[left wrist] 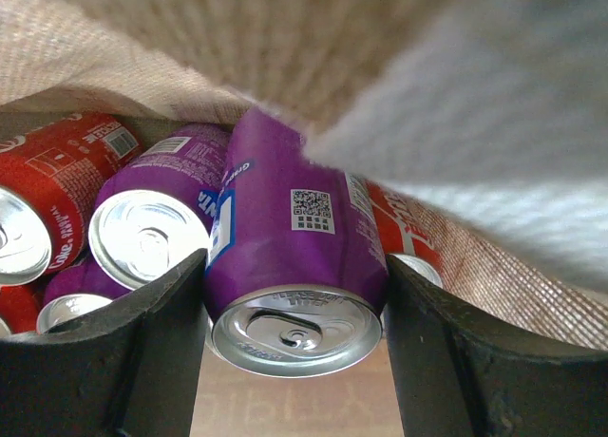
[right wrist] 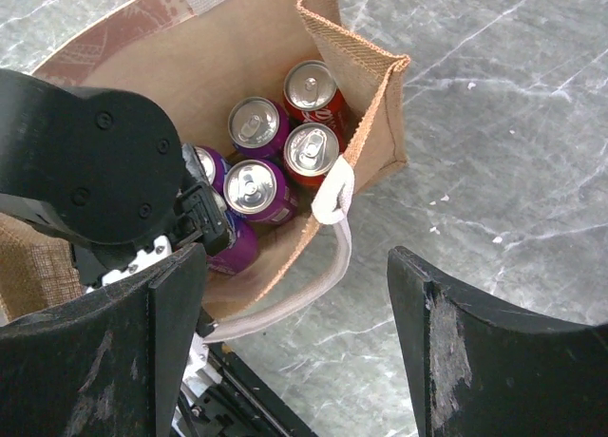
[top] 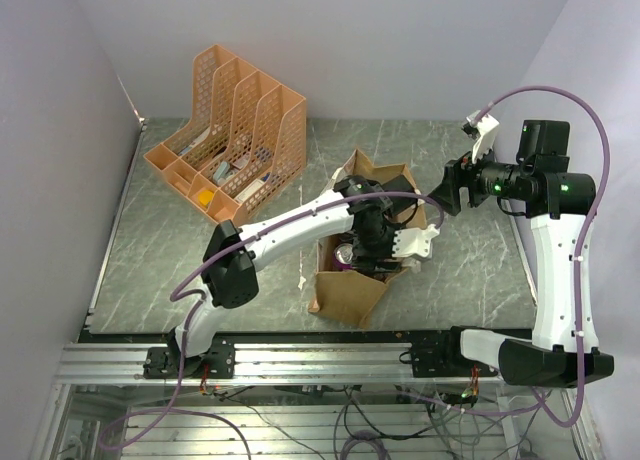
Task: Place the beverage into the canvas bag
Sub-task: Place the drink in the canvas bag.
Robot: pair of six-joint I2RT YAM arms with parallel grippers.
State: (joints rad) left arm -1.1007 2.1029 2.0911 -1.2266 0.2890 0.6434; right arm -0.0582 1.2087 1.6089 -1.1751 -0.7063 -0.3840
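Within the canvas bag (top: 350, 292), a purple beverage can (left wrist: 294, 247) is clamped by the left gripper (left wrist: 294, 294), beside red and purple cans (right wrist: 255, 122). The right gripper (right wrist: 294, 266) is held apart, empty, above. An orange organiser (top: 235, 130) is seen farther back.

Blocked over one half of the canvas bag (right wrist: 378, 114) mouth by the left arm (right wrist: 85, 161). Packed in the other half with upright cans (right wrist: 312, 150), touching one another, no gap for fingers between. No slack either side of the purple can (left wrist: 294, 256), flush against both left fingers (left wrist: 123, 361). Hemmed in from above by sagging bag wall. Looped outside the rim: a white strap (right wrist: 328, 252). Open beyond the bag on bare tabletop (right wrist: 513, 142), right fingers (right wrist: 475, 351) spread wide over it. Well apart at far left, an orange file organiser (top: 235, 130).
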